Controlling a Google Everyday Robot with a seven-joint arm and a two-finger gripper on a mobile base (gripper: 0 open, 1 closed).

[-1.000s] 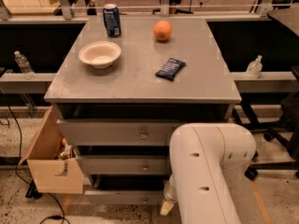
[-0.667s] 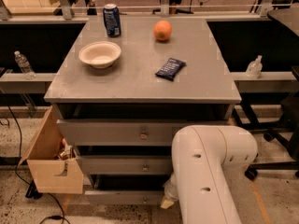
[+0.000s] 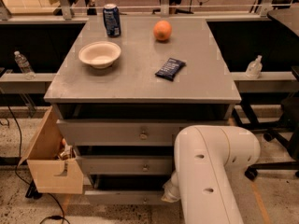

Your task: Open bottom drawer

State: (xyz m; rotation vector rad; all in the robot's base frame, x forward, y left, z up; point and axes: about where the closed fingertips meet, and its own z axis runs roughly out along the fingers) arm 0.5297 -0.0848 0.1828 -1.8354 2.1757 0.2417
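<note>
The grey cabinet (image 3: 140, 85) stands in the middle of the view, with three drawers stacked in its front. The bottom drawer (image 3: 119, 197) is the lowest and slimmest panel, just above the floor, under the middle drawer (image 3: 117, 164) and the taller top drawer (image 3: 105, 133). A dark gap shows above its front panel.

The white arm (image 3: 212, 171) fills the lower right and bends down in front of the cabinet's right side. The gripper (image 3: 169, 193) is at the arm's lower end, right by the right part of the bottom drawer's front. Only a pale stub of it shows past the arm, so I cannot tell whether it is spread, closed or gripping anything, nor whether it touches the panel.

On the cabinet top sit a can (image 3: 111, 20) at the back left, an orange (image 3: 162, 31) at the back right, a white bowl (image 3: 99, 54) in front of the can and a dark packet (image 3: 170, 69) in front of the orange, all well apart.

A cardboard box (image 3: 53, 174) leans against the cabinet's left side, and a bottle (image 3: 22, 64) stands on the ledge at the left
</note>
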